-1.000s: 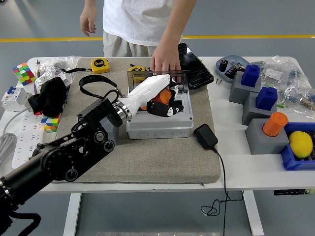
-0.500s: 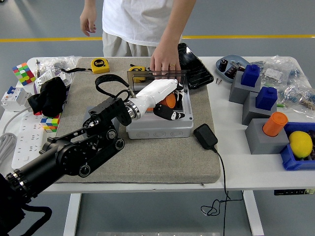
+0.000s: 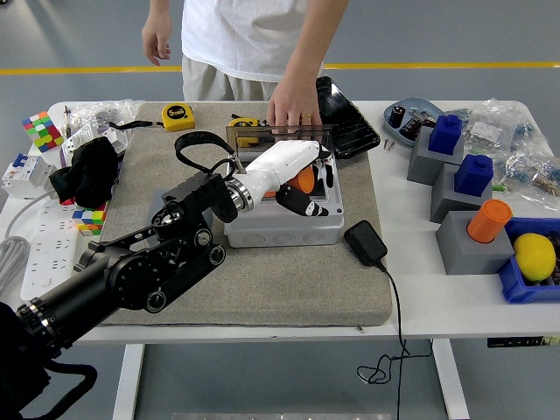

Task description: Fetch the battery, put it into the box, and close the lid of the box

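Note:
A grey box [image 3: 280, 229] stands on the mat in the middle of the table. At its back edge its clear lid [image 3: 282, 135] stands upright, with a person's hand [image 3: 289, 108] resting on top of it. My left hand [image 3: 306, 198], white with black fingertips, reaches into the open box from the left. Its fingers are opening off an orange battery [image 3: 304, 179], which shows under the palm inside the box. How low the battery sits in the box is hidden by the hand. My right arm is out of the picture.
A black charger [image 3: 366, 242] with its cable lies just right of the box on the grey mat [image 3: 262, 289]. A black tray [image 3: 346, 118] and yellow tape measure [image 3: 178, 114] lie behind. Grey blocks [image 3: 464, 241] and a blue bin with a lemon [image 3: 535, 255] stand at the right.
My left arm has pushed further right and forward, the hand opening off the orange battery in the box. The person's hand stays on the lid.

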